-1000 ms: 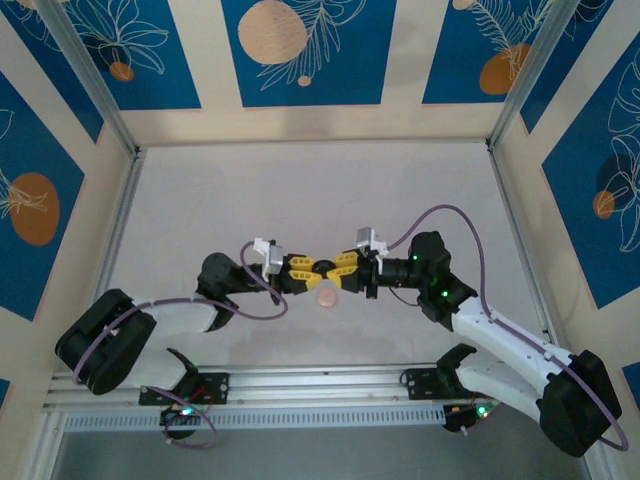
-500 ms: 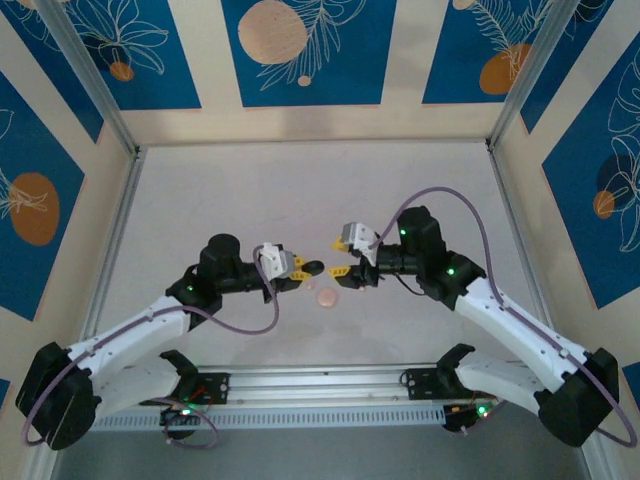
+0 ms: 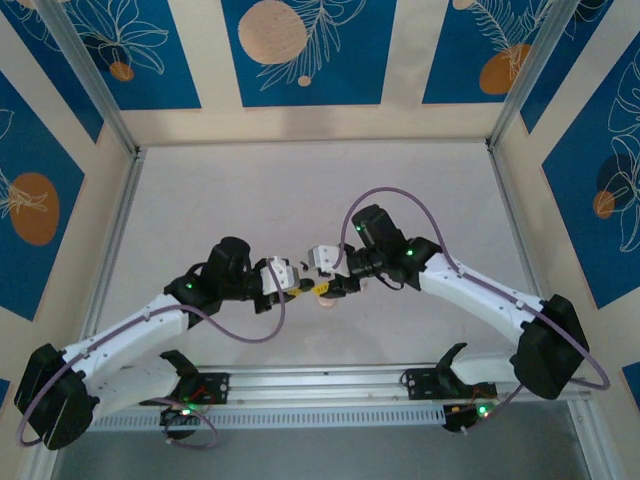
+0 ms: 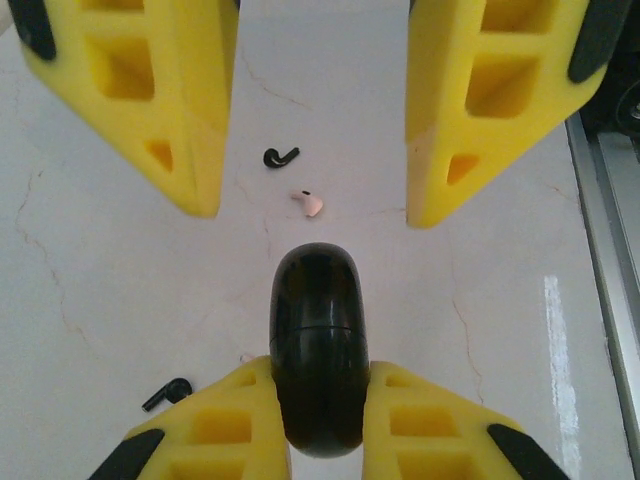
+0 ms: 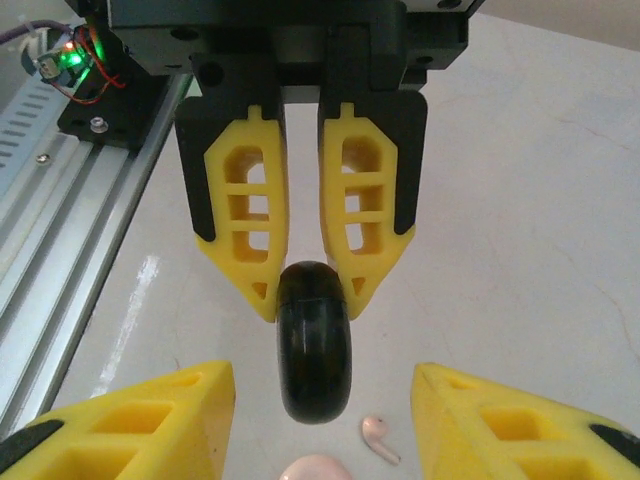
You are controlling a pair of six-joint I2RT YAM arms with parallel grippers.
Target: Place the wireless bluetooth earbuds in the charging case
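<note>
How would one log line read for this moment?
left gripper: shut on black case | right gripper: open, facing it | black earbud, pink earbuds: loose on table

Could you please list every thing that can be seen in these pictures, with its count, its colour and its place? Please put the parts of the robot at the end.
black charging case: one, black, round, held above the table between the left gripper's fingers
pink charging case: one, pale pink, on the table under the two grippers
black earbuds: two, black, loose on the table, one beyond the held case, one nearer and to the side
pink earbuds: two, pale pink, on the table, one near the farther black earbud, one beside the pink case
table: one, white with faint veins
wall panels: several, blue and cream, around the table
rail: one, silver metal, at the near edge
left gripper: one, yellow fingers, shut on the black charging case
right gripper: one, yellow fingers, open, facing the held case
</note>
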